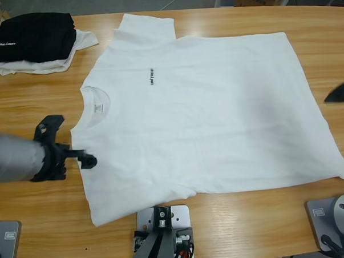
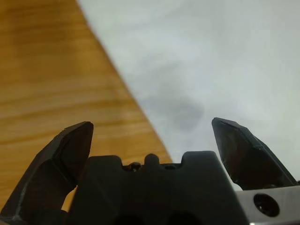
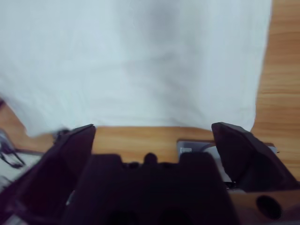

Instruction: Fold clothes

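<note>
- The left gripper (image 1: pixel 85 158) is seen at the left of the high view, its jaws spread apart with nothing between them; in its wrist view one jaw stands over bare wood and the other over white cloth.
- It sits right at the shoulder edge of the T-shirt (image 1: pixel 217 121), just below the collar, so the cloth lies immediately to its right.
- The right gripper (image 3: pixel 152 140) is likewise parted and empty; only a dark tip shows at the high view's right edge, near the hem but apart from it.
- The T-shirt is spread flat across the middle of the table (image 1: pixel 50 214), its long axis running left to right, collar left, hem right.
- Small dark chest print (image 1: pixel 152 76) reads "UNITREE"; a neck label (image 1: pixel 99 107) shows marks too small to be read.
- A folded black garment (image 1: pixel 31 38) with illegible white lettering lies on a white garment (image 1: pixel 49 66) at the upper left.
</note>
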`<state>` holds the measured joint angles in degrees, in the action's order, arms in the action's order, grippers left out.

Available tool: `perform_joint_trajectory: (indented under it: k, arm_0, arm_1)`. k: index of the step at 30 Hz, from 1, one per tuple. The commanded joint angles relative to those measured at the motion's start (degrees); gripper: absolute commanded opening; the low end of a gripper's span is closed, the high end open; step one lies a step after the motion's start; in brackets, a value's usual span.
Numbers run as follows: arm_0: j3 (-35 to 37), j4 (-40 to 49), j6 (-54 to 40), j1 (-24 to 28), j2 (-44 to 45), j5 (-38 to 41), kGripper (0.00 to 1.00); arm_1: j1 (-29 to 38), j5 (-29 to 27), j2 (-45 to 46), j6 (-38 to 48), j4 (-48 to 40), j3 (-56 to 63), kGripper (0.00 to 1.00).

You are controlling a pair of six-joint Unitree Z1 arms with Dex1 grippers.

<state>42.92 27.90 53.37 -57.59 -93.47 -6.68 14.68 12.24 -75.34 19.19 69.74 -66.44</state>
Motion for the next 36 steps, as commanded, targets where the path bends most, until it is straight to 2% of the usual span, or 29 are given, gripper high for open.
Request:
perform_joint_trajectory:
  k: [1, 3, 6, 10, 11, 20, 28, 36]
  arm_0:
    - [3.1, -4.2, -3.8, -0.8, 2.0, 0.2, 0.908]
    - [10.2, -0.6, -3.7, -0.8, -0.4, 1.7, 0.895]
    - [18.3, 2.8, -1.3, -0.5, -8.0, 2.1, 0.908]
    - [19.8, 3.3, 6.1, -0.1, -17.0, 4.2, 0.935]
    - [19.8, 3.9, 6.8, 0.1, -18.3, 4.7, 0.976]
    - [21.5, 6.4, 7.0, 6.3, -21.9, 5.1, 0.996]
    - [30.1, 11.9, 1.4, 12.7, -27.7, 5.5, 0.996]
    - [35.9, 16.1, -2.6, 17.1, -29.2, 5.4, 0.996]
  arm_1:
    - [8.7, -3.5, 0.0, 4.6, -5.1, 5.1, 1.000]
    - [8.7, -9.4, -7.0, 5.6, -5.2, 4.8, 1.000]
    - [8.7, -11.0, -18.3, 4.6, -8.4, 3.9, 1.000]
    - [8.8, -10.1, -29.5, 3.5, -15.3, 3.8, 1.000]
    - [8.8, -9.6, -31.3, 3.0, -17.1, 3.9, 1.000]
    - [5.0, -7.6, -41.7, -2.7, -21.3, 1.7, 1.000]
    - [3.4, -8.0, -47.1, -4.4, -21.4, -1.8, 1.000]
    - [-0.2, -8.1, -52.5, -8.8, -18.6, -11.7, 1.000]
